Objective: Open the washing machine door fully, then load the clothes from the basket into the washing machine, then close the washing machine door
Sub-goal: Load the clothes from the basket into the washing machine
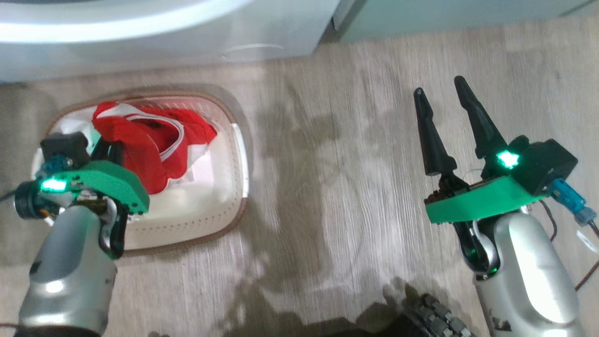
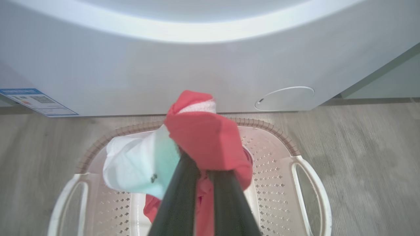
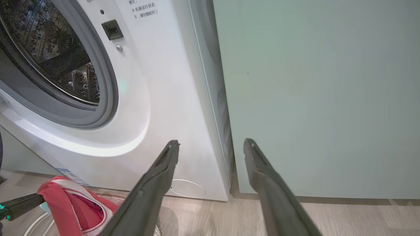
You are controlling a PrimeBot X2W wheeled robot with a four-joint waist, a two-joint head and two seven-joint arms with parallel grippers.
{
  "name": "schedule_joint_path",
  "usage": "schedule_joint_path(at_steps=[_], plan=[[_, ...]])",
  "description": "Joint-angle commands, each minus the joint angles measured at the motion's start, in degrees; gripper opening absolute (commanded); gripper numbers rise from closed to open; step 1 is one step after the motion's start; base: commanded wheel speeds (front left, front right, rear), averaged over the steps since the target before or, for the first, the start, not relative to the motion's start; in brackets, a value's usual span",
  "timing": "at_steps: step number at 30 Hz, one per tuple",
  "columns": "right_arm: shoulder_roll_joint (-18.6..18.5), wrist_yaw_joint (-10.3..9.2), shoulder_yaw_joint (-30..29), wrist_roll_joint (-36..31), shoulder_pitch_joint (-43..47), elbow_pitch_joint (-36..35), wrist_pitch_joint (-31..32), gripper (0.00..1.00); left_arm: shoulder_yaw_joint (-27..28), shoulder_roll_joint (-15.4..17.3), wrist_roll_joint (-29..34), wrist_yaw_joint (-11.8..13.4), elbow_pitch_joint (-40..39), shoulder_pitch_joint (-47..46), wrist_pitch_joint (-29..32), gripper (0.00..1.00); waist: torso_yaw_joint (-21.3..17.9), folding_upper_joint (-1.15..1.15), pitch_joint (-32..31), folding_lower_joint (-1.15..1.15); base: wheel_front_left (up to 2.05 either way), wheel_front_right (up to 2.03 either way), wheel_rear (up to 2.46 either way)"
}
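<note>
Left wrist view: left hand [image 2: 202, 166] clamped tight on the clothes [image 2: 203, 134], red-and-white bundle bunched above the basket [image 2: 272, 154], just before the washing machine [image 2: 131, 72]. Head view: right hand [image 1: 439, 86] spread wide, empty, over the floor [image 1: 327, 164], well apart from basket. Right wrist view: porthole uncovered, drum [image 3: 59, 59] visible.
</note>
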Motion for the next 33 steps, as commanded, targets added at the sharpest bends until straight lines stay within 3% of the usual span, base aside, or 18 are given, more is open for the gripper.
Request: schedule_joint_path(at_steps=[1, 20, 33], plan=[[0.1, 0.00, 0.8, -0.6, 1.7, -2.2, 0.5, 1.00, 2.3, 1.5, 0.5, 0.6, -3.3, 1.4, -0.8, 0.00, 2.0, 0.00, -3.2, 0.00, 0.00, 0.00, 0.00], [0.1, 0.00, -2.2, -1.1, 6.5, -2.8, 4.0, 1.00, 3.9, 2.2, 2.7, 6.6, -34.1, 14.6, 0.1, 0.00, 3.7, 0.00, -16.8, 0.00, 0.00, 0.00, 0.00], [0.1, 0.00, -3.7, -0.6, 12.1, -2.4, 4.9, 1.00, 3.5, 2.5, 2.9, 9.2, -44.9, 25.2, 1.7, 0.00, 3.8, 0.00, -23.6, 0.00, 0.00, 0.00, 0.00]])
